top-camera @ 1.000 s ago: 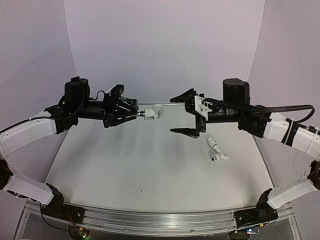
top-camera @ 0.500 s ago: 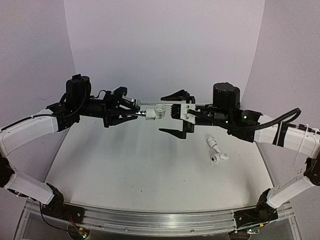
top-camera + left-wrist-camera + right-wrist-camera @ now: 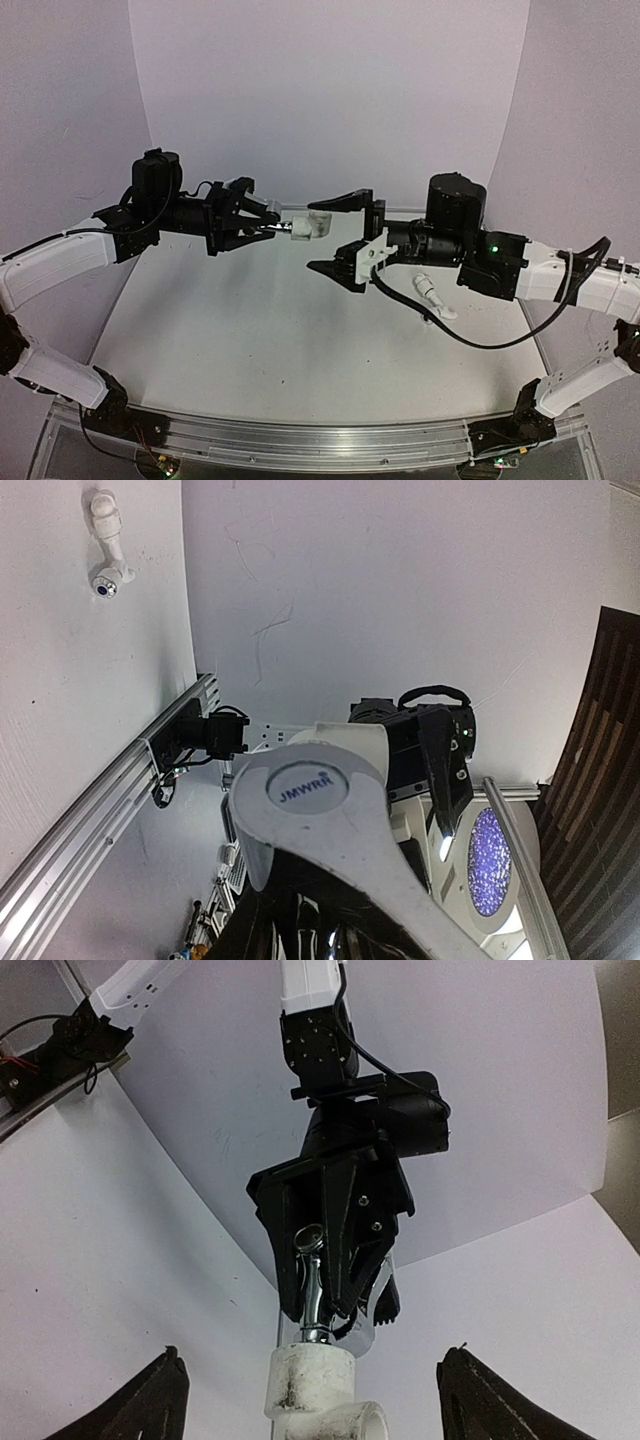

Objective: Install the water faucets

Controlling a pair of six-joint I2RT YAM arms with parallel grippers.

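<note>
My left gripper [image 3: 266, 228] is shut on a chrome metal faucet [image 3: 313, 1285] and holds it level above the table. A white plastic fitting [image 3: 313, 226] sits on the faucet's far end. In the left wrist view the faucet's silver handle [image 3: 305, 785], marked JMWRR, hides most of the left gripper [image 3: 300, 920]. My right gripper [image 3: 327, 238] is open, its fingers [image 3: 335, 203] standing above and below the white fitting without touching it. In the right wrist view the fitting [image 3: 312, 1390] stands between the right fingertips [image 3: 165, 1395]. A second white fitting [image 3: 433, 298] lies on the table at the right.
The white table [image 3: 250, 330] meets a white backdrop. An aluminium rail [image 3: 300, 440] runs along the near edge. The second fitting also shows in the left wrist view [image 3: 108, 540]. A black cable [image 3: 470, 340] hangs below the right arm.
My right gripper has moved left to the white fitting and turned, so its open fingers now straddle it. The left arm has stayed nearly still with the faucet.
</note>
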